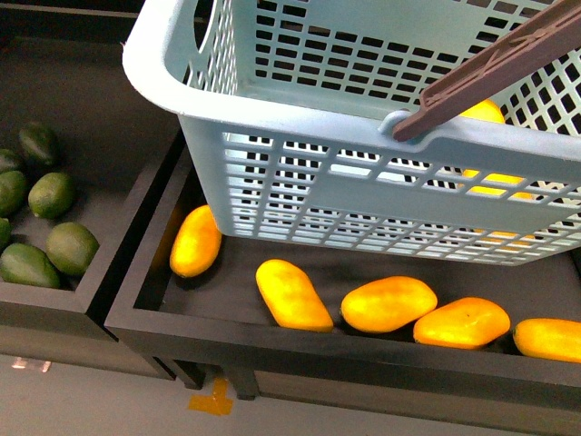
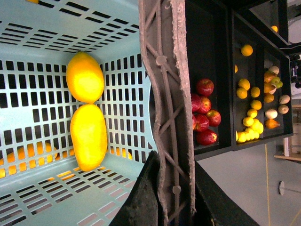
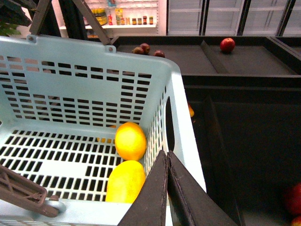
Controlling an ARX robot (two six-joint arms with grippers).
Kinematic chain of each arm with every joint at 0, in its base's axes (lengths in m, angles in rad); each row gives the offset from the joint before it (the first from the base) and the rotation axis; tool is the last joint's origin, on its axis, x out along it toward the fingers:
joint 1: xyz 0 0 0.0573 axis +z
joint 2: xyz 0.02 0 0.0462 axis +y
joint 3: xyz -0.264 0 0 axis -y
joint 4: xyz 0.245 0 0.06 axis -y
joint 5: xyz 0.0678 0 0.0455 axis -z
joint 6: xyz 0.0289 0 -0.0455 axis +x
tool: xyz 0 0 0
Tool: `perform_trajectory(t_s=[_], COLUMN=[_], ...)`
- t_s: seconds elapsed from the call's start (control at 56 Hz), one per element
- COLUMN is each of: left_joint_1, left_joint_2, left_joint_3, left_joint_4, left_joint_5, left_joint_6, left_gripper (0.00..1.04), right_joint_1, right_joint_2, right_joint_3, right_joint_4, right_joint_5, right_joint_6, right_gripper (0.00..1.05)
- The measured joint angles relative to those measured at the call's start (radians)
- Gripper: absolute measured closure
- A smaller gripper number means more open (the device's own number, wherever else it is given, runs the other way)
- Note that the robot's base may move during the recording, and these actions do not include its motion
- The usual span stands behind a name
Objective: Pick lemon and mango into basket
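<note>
Well, the left gripper (image 2: 175, 162) is squeezing the brown handle (image 2: 164, 84) of the basket (image 2: 42, 70). Its dark fingers (image 2: 141, 197) are pressing on both sides of the handle.

The right gripper (image 3: 166, 157) is lying with its two fingers flat together, with only a thin line between them. They are holding nothing that I can see. They are pointing over the rim at one end of the basket, right by the oval hole.

Inside the basket, the lemon (image 3: 130, 140) and the mango (image 3: 124, 181) are lying on the slotted floor. They are touching end to end, close to that end wall.

From the front, the basket is tilting above a dark tray (image 1: 272, 350), and the handle is sticking up to the right. Five loose mangoes (image 1: 292, 293) are lying in a row in the tray under it. Green avocados (image 1: 50, 193) are sitting in the next tray to the left. Red apples (image 2: 204, 113) and small yellow fruits (image 2: 249, 117) are resting in bins beside the basket.
</note>
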Motion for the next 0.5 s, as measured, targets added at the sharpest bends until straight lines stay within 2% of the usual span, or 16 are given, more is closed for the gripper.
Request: perform_trajectory(t_s=[0.5], left_joint_1=[0.000], left_joint_2=[0.000], left_joint_3=[0.000], left_joint_4=[0.000], left_joint_5=[0.002], left_joint_6=[-0.001], left_gripper=[0.97], right_joint_1=[0.000], right_joint_2=[-0.287], right_joint_3=[0.000], right_joint_4=[-0.267], right_joint_5=[0.000], right_joint_6=[0.000], right_gripper=[1.03])
